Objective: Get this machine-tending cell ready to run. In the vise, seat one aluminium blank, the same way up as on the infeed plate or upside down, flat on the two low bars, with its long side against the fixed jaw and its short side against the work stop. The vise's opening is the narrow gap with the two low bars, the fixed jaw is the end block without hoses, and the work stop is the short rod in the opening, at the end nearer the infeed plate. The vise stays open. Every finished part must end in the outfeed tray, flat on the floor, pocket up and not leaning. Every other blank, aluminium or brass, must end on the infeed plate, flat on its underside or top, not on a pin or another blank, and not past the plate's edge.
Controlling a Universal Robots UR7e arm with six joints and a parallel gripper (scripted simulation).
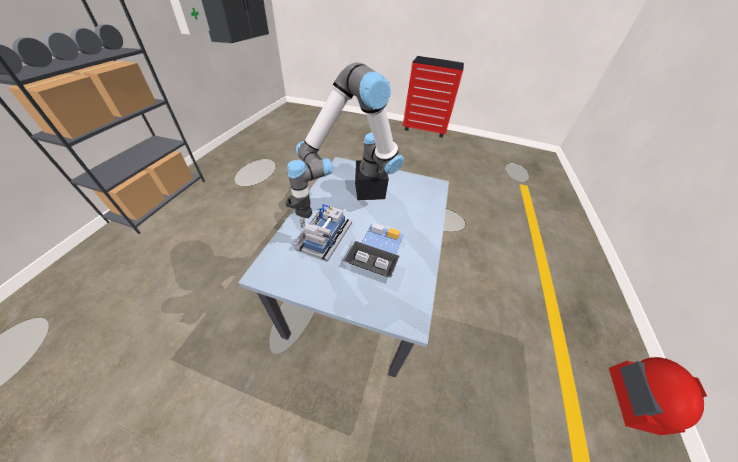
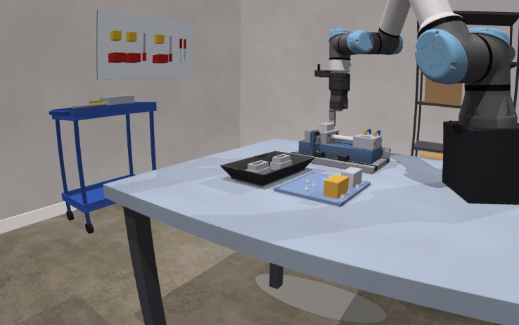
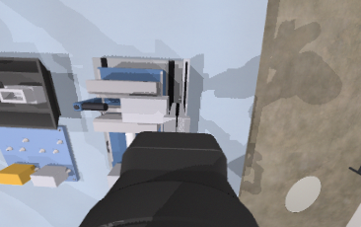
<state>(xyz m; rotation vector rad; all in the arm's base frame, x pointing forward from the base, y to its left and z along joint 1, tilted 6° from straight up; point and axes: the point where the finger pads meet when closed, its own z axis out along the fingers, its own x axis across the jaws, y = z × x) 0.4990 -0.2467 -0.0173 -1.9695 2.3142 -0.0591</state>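
The blue vise [image 2: 340, 147] stands at the table's far side and is open. A grey aluminium blank [image 2: 326, 127] sits in its opening; in the wrist view this blank [image 3: 145, 110] lies between the two jaws, apart from the work stop rod [image 3: 91, 106]. My gripper [image 2: 332, 114] is shut and empty, its fingertips [image 3: 180, 120] at the blank's far short end. I cannot tell whether they touch. On the infeed plate [image 2: 321, 186] stand a brass blank [image 2: 335, 186] and an aluminium blank [image 2: 351, 175]. Two finished parts [image 2: 257, 165] [image 2: 280, 157] lie pocket up in the black outfeed tray [image 2: 268, 166].
The arm's black pedestal [image 2: 480, 160] stands at the table's back right. The table's far edge [image 3: 256, 113] runs close behind the vise, with floor beyond. Small pins [image 2: 308, 186] stick up from the infeed plate. A blue cart [image 2: 103, 153] stands off the table to the left.
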